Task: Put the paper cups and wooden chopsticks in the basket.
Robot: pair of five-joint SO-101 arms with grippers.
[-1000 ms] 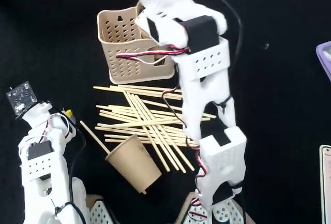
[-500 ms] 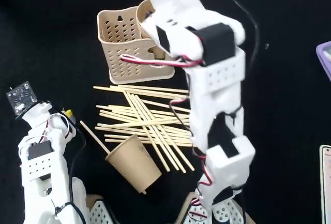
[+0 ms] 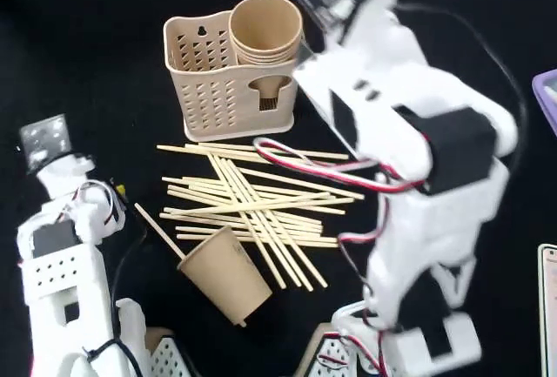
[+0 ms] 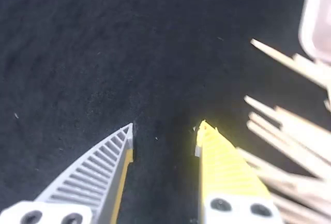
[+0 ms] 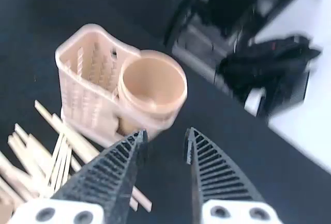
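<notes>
Within the last second the right arm [image 3: 409, 159] had lifted off the basket [image 3: 209, 90] and swung back toward 4 o'clock on the table [image 3: 87, 90]. A stack of paper cups [image 3: 265, 24] now stood upright and free in the basket's 3 o'clock half. I judged that delivery finished. One loose paper cup [image 3: 224, 274] lay on its side at 6 o'clock of the wooden chopsticks [image 3: 252, 203]. These were spread flat in a crossed heap between that cup and the basket, none of them in the basket yet. The left arm [image 3: 61, 255], at 8 o'clock, had shifted only slightly.

The high view gave the layout but left the fingers unsettled. The right wrist view answered that. The right gripper [image 5: 165, 132] had its fingers a narrow gap apart with nothing between them, up above the table and looking down at the basket and into the mouth of the top cup. The left wrist view showed the left gripper [image 4: 165, 133] with fingers moderately apart and empty, low over bare table, with chopstick ends near the yellow finger.
</notes>
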